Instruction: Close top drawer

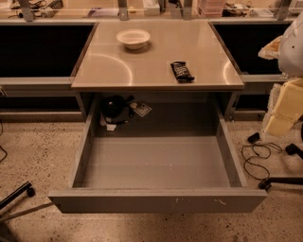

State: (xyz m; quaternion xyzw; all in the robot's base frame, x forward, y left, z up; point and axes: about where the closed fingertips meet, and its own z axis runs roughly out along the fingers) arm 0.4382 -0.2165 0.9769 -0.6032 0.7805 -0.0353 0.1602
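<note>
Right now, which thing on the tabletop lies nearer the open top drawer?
The black packet, near the front edge; the white bowl sits far back. The gripper is in view at the right edge.

No text, brand or number can be read anywhere. The black snack wrapper (182,72), lying on the tabletop (156,52) at about 1 o'clock from the view's centre, bears pale lettering along its length, but no letter can be made out. A small white card (141,109) just at 11 o'clock from centre, in the shadow under the tabletop, carries a dark mark that cannot be told. The papers (100,10) at the 12 o'clock edge show print too blurred to read. The top drawer (156,201) at 6 o'clock has only white scuffs on its front, no label. The gripper is in view at the right edge.
</note>
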